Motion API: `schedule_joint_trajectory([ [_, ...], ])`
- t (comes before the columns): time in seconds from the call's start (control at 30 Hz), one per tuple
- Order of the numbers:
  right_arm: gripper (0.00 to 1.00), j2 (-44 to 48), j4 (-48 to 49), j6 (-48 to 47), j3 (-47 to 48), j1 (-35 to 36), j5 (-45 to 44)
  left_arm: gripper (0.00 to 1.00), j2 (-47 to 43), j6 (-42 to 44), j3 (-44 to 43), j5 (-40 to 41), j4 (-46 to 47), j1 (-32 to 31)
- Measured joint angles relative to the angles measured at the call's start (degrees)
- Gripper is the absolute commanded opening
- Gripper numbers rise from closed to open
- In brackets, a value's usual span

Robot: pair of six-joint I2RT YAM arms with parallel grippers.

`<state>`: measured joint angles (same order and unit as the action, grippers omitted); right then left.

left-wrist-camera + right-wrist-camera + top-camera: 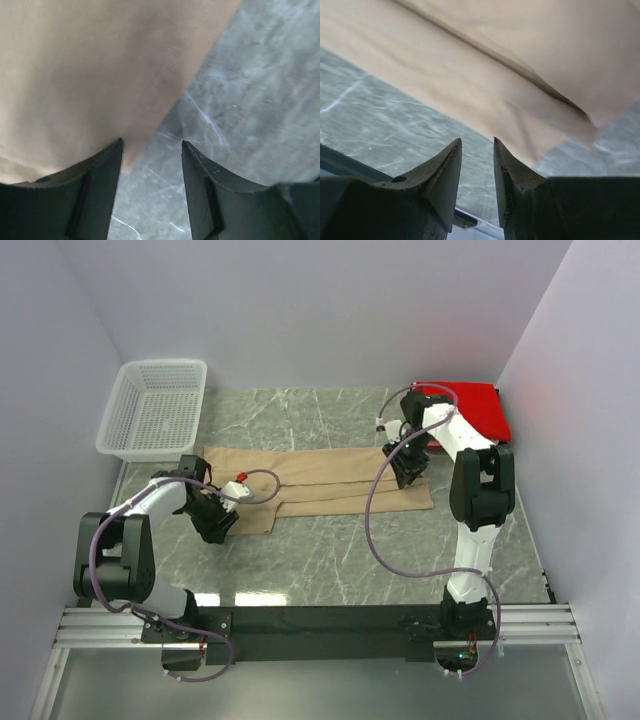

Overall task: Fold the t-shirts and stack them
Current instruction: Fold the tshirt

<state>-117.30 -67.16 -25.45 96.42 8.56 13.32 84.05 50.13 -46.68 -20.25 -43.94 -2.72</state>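
Observation:
The tan t-shirt (320, 480) lies spread in a long strip across the middle of the marble table, partly folded lengthwise. It fills the upper left of the left wrist view (90, 75) and the upper part of the right wrist view (510, 65). The red t-shirt (470, 408) lies folded at the back right corner. My left gripper (215, 525) is open and empty at the tan shirt's near left corner (127, 162). My right gripper (408, 472) is open and empty over the tan shirt's right end, its fingertips (455, 150) just off the cloth edge.
A white mesh basket (155, 405) stands at the back left. White walls close in the left, back and right sides. Bare marble table (340, 560) lies between the shirt and the arm bases.

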Motion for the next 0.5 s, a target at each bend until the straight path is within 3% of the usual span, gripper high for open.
schedule_joint_trajectory([
  [0.2,0.37,2.0,1.8,-1.1,-1.1,5.2,2.9,0.41,1.4,-1.4,1.1,2.7,5.0,-0.5],
  [0.3,0.36,1.9,2.4,-1.0,-1.1,7.1,4.0,0.23,1.9,-1.9,0.8,3.7,6.2,-0.6],
  [0.33,0.36,1.9,2.5,-1.0,-1.1,7.3,4.2,0.08,2.1,-1.6,0.6,4.2,6.5,-0.7],
  [0.37,0.36,1.9,2.5,-1.0,-1.0,7.3,4.2,0.02,2.1,-1.8,0.5,4.4,6.7,-0.7],
  [0.5,0.35,1.5,2.6,-1.0,-0.7,6.7,4.1,0.01,2.9,-1.1,-1.2,4.3,4.4,-1.2],
])
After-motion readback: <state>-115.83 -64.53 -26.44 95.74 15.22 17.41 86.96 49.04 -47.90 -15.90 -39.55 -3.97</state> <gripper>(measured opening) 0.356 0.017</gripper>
